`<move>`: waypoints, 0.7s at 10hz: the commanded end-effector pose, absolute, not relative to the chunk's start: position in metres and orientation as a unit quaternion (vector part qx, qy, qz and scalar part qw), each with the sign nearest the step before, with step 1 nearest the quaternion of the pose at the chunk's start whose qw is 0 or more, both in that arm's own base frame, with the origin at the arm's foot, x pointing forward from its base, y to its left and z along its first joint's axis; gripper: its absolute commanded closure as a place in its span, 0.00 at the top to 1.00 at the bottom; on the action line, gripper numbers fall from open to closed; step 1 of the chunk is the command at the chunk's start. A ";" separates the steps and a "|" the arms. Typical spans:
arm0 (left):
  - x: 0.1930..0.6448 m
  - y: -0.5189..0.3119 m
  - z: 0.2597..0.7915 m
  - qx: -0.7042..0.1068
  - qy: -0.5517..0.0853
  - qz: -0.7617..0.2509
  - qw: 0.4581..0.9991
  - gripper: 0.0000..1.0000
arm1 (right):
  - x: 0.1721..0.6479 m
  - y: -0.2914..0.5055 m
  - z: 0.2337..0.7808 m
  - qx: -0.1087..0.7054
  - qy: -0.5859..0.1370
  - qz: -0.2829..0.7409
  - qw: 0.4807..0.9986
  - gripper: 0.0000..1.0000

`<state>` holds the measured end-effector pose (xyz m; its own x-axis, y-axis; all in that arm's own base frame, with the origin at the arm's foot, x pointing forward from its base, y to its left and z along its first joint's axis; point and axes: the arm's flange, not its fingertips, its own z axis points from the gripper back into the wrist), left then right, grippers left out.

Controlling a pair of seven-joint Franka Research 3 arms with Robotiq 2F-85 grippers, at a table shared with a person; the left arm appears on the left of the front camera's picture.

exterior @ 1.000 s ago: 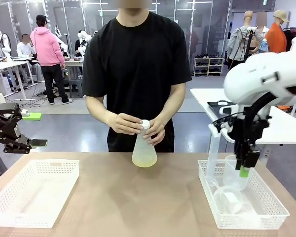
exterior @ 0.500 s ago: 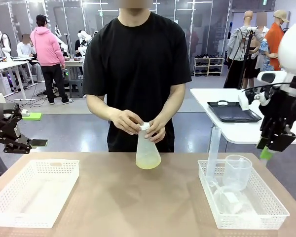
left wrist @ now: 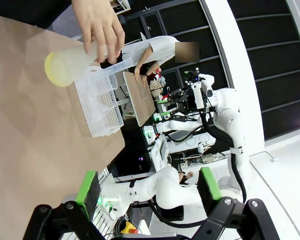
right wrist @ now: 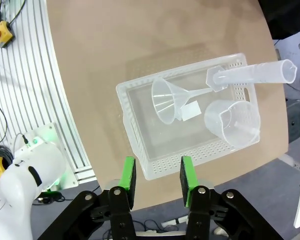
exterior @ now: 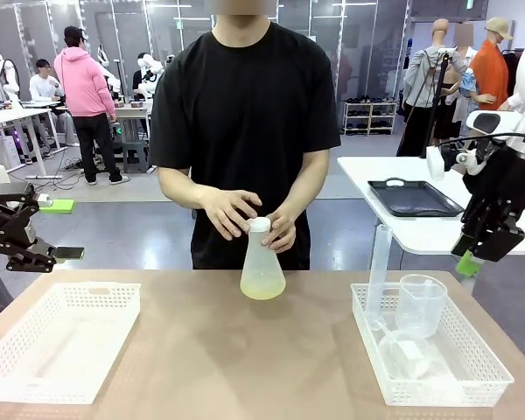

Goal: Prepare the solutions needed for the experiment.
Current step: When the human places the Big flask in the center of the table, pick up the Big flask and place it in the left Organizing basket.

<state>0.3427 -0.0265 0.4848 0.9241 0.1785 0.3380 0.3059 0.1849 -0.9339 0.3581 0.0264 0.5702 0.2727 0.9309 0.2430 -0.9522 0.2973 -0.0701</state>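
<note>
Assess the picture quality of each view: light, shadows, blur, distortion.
Front view: even, bright light, all sharp; the flask throws only a soft shadow on the table. Left wrist view: rolled sideways, strongly wide-angle, cluttered background behind the open left tool. Right wrist view: sharp, table edge bowed by the lens; the white basket casts a faint shadow.

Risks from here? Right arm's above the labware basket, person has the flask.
1. The cylinder stands tall in the basket beside the beaker; the right gripper, coming down for either, could topple it.
2. The person's hands are on the flask; an arm reaching in could strike them and spill the solution.
</note>
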 end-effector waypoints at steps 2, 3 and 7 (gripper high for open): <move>0.344 -0.029 0.488 -0.648 -0.191 -0.040 0.736 1.00 | 0.358 0.026 0.570 0.045 -0.119 0.591 0.796 0.47; 0.344 -0.029 0.488 -0.648 -0.191 -0.040 0.736 1.00 | 0.341 0.037 0.566 0.155 -0.091 0.600 0.780 0.47; 0.344 -0.029 0.488 -0.648 -0.191 -0.040 0.736 1.00 | 0.276 0.055 0.567 0.388 -0.008 0.447 0.806 0.47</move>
<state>0.3427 -0.0265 0.4847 0.9241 0.1784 0.3379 0.3058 0.1849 -0.9340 0.2824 0.0589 0.5671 0.4800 0.8016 0.3564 -0.8055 0.2418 0.5410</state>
